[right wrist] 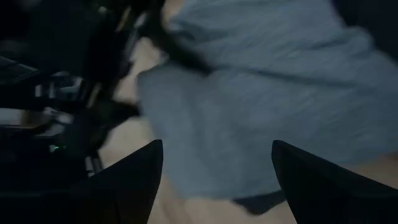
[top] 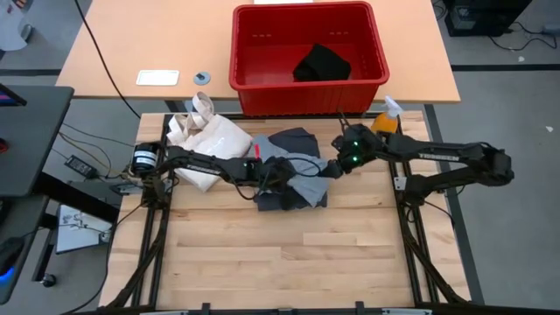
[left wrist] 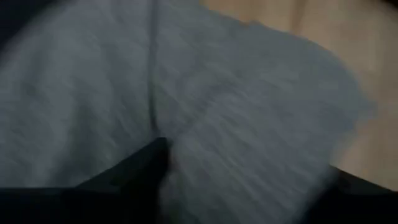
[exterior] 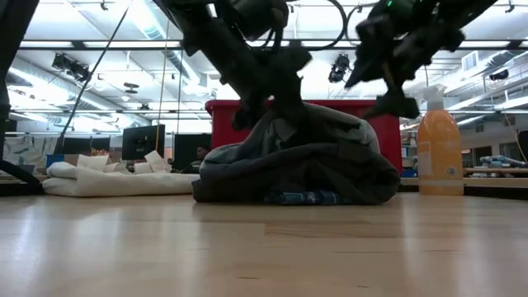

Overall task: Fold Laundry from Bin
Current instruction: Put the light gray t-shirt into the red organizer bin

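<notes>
The red bin (top: 308,52) stands on the tan table behind the wooden work table (top: 280,254). Inside the bin lies only one black piece (top: 321,64), just right of its middle; the rest of its floor is bare.

In front of the bin, on the work table, sits a pile of laundry: a light grey piece (top: 302,166) on top of a dark charcoal-grey piece (exterior: 247,177), and in the low view a bit of blue-and-white plaid shirt (exterior: 301,198) shows under the pile.

The left gripper (top: 278,175) is on the left side of this pile, pressed against the grey cloth; its fingers are apart. The right gripper (top: 337,166) hangs at the right side of the pile, its fingers (right wrist: 134,180) spread wide and holding nothing.

A cream-white tote bag (top: 210,140) lies left of the pile, and an orange spray bottle (exterior: 439,148) stands right of it, in front of the bin.
</notes>
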`<state>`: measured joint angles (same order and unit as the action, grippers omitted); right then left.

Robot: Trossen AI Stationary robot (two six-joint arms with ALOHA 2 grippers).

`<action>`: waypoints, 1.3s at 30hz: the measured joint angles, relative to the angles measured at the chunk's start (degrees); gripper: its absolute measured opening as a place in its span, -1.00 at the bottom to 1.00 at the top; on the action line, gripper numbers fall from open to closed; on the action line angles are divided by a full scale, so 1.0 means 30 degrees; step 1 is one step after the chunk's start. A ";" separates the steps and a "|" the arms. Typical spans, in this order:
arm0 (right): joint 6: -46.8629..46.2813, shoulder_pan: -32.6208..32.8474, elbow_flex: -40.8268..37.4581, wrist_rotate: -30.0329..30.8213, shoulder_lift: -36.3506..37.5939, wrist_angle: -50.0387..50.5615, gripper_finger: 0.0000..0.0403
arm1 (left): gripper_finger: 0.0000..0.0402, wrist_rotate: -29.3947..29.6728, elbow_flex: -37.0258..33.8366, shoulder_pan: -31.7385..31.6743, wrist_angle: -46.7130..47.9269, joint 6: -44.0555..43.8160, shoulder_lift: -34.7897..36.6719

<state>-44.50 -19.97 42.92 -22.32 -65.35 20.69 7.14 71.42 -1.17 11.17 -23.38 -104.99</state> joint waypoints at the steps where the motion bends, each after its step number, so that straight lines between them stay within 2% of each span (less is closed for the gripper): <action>1: 0.0404 -0.0425 0.0000 -0.0069 -0.0334 -0.0024 0.52 | 0.41 -0.0908 -0.0007 -0.0068 0.0306 -0.0374 0.0232; 4: 0.1574 -0.1579 0.0000 -0.0269 -0.1033 0.0048 0.52 | 0.52 -0.2739 0.0000 -0.0115 0.1087 -0.1507 0.1226; 9: 0.3137 -0.3644 0.0000 -0.1226 -0.1326 0.0660 0.52 | 0.56 -0.3511 0.0000 0.0038 0.2172 -0.1871 0.3058; 14: 0.4855 -0.6051 -0.0648 -0.3086 -0.1360 0.1698 0.53 | 0.56 -0.2896 0.0007 -0.0241 0.2097 -0.1728 0.4050; 18: 0.4248 -0.7674 -0.2552 -0.4740 -0.1738 0.1157 0.53 | 0.56 -0.1198 0.0007 -0.0955 0.2164 -0.1353 0.3909; 20: 0.3777 -0.8034 -0.3478 -0.5329 -0.1877 0.0624 0.53 | 0.56 -0.1009 0.0021 -0.1417 0.2103 -0.1448 0.3605; 26: 0.1380 -0.7714 -0.5636 -0.6067 -0.1913 -0.3485 0.53 | 0.56 -0.0465 0.0000 -0.2388 0.2113 -0.1477 0.2442; 33: -0.2557 -0.6649 -0.7020 -0.4815 -0.2929 -0.9488 0.52 | 0.56 -0.0375 -0.0018 -0.2803 0.3143 -0.1883 0.0832; 39: -0.3232 -0.5447 -0.7086 -0.3647 -0.4639 -1.0836 0.45 | 0.56 -0.0508 -0.0166 -0.2844 0.4641 -0.2490 0.0473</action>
<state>-54.20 -36.32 21.66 -33.26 -79.27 -11.82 5.62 70.92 -9.71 25.09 -30.85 -103.57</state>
